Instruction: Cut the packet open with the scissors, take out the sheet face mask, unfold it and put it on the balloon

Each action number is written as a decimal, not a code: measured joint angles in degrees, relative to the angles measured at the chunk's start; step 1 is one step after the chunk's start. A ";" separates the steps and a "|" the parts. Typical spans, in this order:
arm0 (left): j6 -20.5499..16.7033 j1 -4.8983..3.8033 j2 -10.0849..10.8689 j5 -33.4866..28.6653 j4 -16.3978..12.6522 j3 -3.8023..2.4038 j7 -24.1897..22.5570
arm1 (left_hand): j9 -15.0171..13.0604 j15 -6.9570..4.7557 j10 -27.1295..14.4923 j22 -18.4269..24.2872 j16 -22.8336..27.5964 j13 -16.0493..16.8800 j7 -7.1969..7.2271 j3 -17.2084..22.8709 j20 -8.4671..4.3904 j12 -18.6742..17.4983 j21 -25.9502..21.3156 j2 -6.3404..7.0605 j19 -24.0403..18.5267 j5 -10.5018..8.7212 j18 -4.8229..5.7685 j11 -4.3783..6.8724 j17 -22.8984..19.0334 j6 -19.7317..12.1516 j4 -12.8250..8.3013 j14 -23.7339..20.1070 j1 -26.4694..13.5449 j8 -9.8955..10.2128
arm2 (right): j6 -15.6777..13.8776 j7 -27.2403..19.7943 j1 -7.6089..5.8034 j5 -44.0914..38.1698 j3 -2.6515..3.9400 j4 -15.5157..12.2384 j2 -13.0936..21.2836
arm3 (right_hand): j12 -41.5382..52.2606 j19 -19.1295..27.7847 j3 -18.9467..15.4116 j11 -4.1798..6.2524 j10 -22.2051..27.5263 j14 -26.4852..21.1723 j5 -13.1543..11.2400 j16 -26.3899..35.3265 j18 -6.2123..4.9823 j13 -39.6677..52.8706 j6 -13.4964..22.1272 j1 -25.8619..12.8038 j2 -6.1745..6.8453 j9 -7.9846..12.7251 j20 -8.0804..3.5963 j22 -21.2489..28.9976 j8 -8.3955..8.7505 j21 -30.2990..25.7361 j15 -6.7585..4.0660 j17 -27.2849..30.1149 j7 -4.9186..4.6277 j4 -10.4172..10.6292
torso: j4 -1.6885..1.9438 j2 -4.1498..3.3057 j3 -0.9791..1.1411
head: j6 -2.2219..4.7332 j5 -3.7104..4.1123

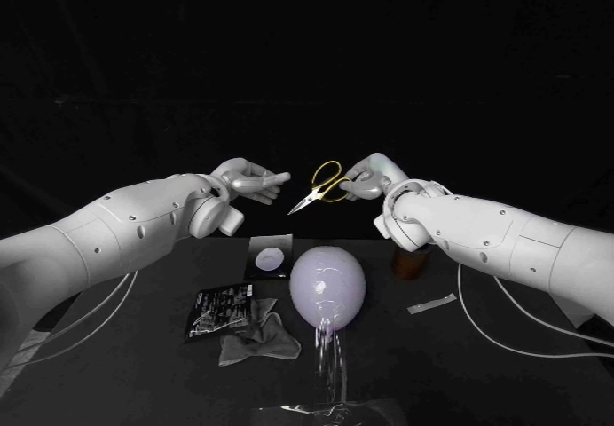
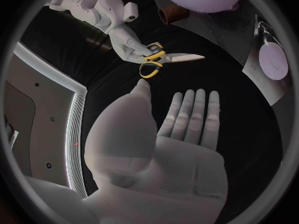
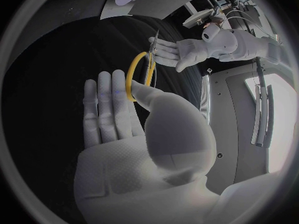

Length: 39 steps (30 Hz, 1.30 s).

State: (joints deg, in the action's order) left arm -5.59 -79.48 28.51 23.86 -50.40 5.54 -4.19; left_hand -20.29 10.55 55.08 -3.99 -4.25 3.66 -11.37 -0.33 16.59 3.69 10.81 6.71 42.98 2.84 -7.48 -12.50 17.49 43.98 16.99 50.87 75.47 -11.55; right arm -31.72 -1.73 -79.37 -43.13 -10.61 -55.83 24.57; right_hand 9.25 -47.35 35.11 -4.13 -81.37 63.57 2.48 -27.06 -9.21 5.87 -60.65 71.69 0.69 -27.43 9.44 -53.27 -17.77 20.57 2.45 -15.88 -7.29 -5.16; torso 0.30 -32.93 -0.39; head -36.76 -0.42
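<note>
Black bench (image 1: 141,382): pale lilac oval balloon (image 1: 326,286) lies mid-bench. Raised above it, right hand (image 1: 368,176) grips yellow-handled metal scissors (image 1: 320,186) by the loops, blades pointing at the left hand (image 2: 168,154), which is flat, fingers straight, holding nothing. Black foil packet (image 1: 217,311) and crumpled grey sheet face mask (image 1: 260,342) lie just beside the balloon.

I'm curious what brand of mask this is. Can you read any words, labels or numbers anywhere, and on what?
No text can be read.
On the dark packet: pale print, too small and blurred to read.
On the scissors and the balloon: no markings visible.
</note>
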 measured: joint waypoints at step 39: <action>-5.68 3.40 17.58 -14.72 -21.01 -0.05 -11.54 | 0.38 -1.23 2.70 -0.93 -2.56 0.12 -0.62 -2.04 -0.10 1.31 2.23 -4.44 3.82 0.00 -1.37 1.04 -0.07 2.50 -0.31 2.89 3.99 -0.74 | 1.90 -0.97 -1.97 -12.28 -0.25 -8.28 28.21 | 0.00 0.41 0.39 -0.09 -0.09 0.21 0.03 0.00 -0.47 0.05 -0.01 -0.61 0.13 -0.10 0.00 -0.69 -0.35 0.36 -0.20 -0.35 0.02 -0.70 | -0.18 0.13 0.10 | -0.34 7.16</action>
State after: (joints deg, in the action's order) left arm -11.26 -76.08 46.09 9.14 -71.41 5.50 -15.72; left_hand -19.91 9.32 57.78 -4.92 -6.81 3.78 -11.99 -2.37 16.49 5.00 13.05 2.27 46.80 2.85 -8.84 -11.45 17.42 46.48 16.68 53.76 79.46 -12.29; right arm -29.82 -2.69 -81.34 -55.42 -10.85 -64.11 52.77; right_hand 9.25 -46.94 35.49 -4.22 -81.46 63.78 2.51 -27.06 -9.67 5.91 -60.66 71.08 0.82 -27.53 9.44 -53.96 -18.12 20.93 2.25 -16.23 -7.27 -5.87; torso 0.12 -32.80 -0.29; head -37.10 6.74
